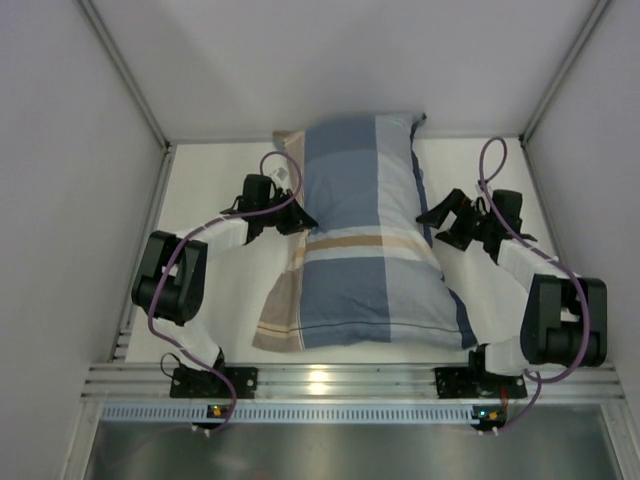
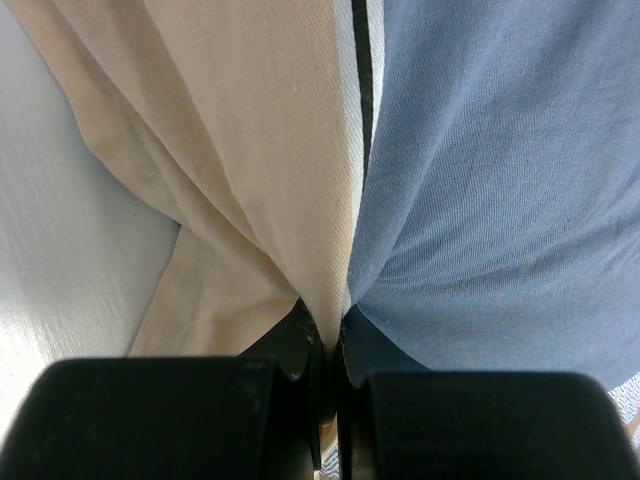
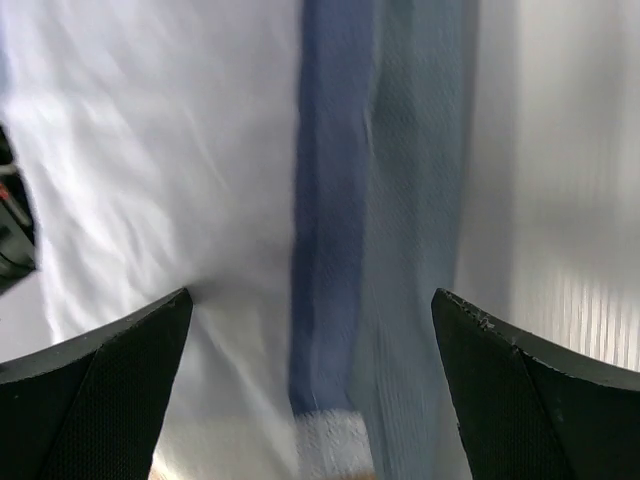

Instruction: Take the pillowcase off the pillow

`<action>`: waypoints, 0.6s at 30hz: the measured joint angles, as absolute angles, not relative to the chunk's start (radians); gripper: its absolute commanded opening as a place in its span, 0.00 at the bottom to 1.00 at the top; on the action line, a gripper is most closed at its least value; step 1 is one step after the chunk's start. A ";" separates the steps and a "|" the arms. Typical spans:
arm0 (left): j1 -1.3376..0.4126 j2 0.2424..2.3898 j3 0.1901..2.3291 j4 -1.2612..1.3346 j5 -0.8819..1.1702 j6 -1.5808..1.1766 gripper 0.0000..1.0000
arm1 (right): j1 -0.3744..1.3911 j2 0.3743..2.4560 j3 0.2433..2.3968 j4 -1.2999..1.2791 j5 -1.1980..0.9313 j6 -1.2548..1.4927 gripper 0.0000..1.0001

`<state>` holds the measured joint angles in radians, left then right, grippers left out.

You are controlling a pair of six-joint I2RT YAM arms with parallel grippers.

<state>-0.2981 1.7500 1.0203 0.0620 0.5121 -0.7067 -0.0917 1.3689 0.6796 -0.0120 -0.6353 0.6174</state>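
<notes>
The left gripper (image 2: pixel 325 335) pinches tight a side edge of the blue-grey striped cloth pillowcase (image 1: pixel 365 240), whose long axis lies crosswise ahead of it, while the right gripper (image 3: pixel 312 300), jaws spread and empty, faces the opposite edge.

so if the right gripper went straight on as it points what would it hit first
Probably the striped blue-grey cloth pillowcase: its dark blue edge sits straight ahead of the open right gripper, though depth is unclear.

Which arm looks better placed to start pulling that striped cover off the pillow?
Left, probably. The left gripper is pinched shut on a fold of the pillowcase at its side, so it could pull straight away. The right gripper is wide open beside the other edge, gripping nothing.
</notes>
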 measured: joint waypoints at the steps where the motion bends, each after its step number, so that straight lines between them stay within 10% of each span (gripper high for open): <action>1: -0.297 1.750 1.020 0.059 0.512 -0.706 0.00 | -0.092 1.406 0.716 0.015 -0.653 0.623 0.99; 18: -0.296 1.752 1.021 0.056 0.526 -0.699 0.00 | -0.095 1.814 0.939 0.326 -0.766 0.665 0.75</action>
<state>-0.2958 1.7515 1.0206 0.0563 0.5259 -0.6991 -0.0952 1.8145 0.9394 0.3256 -0.7662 0.6647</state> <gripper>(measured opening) 0.035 0.814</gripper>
